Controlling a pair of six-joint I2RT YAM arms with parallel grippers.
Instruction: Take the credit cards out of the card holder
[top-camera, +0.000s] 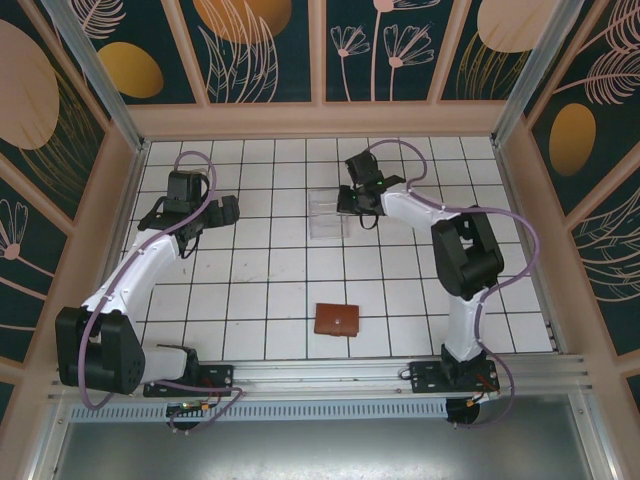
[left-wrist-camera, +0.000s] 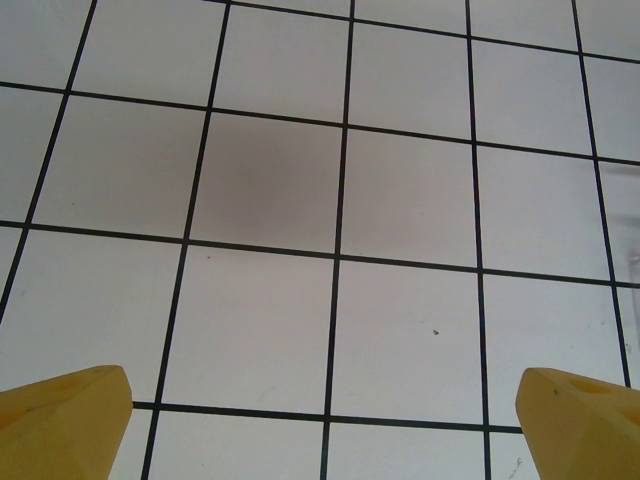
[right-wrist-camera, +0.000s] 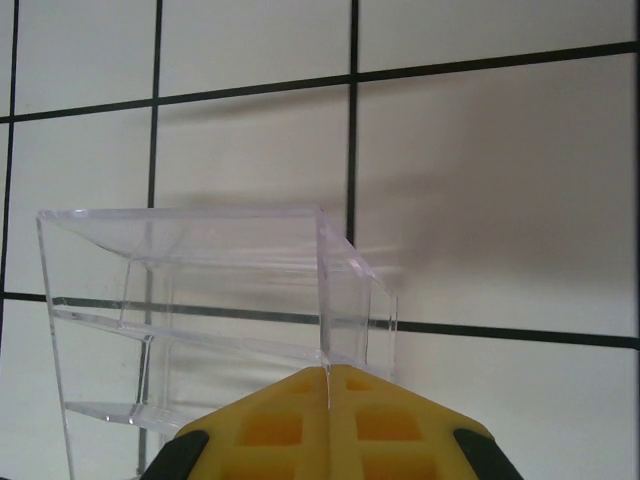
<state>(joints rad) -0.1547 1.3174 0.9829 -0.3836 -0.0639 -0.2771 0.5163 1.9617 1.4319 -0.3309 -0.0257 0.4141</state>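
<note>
Near the front edge of the bench (top-camera: 270, 290) lies one brown card holder (top-camera: 337, 320), folded shut, well apart from both claws. Farther back, the left claw (left-wrist-camera: 320, 430) hovers spread wide over bare tiles. The right claw (right-wrist-camera: 328, 390) is pressed together on a wall of the one clear box (right-wrist-camera: 200, 300).

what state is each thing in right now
wallet: folded shut, lying flat, nothing touching it
clear box: looks empty, one wall pinched by the right gripper
left gripper: open, holding nothing
right gripper: shut on the clear box
</note>
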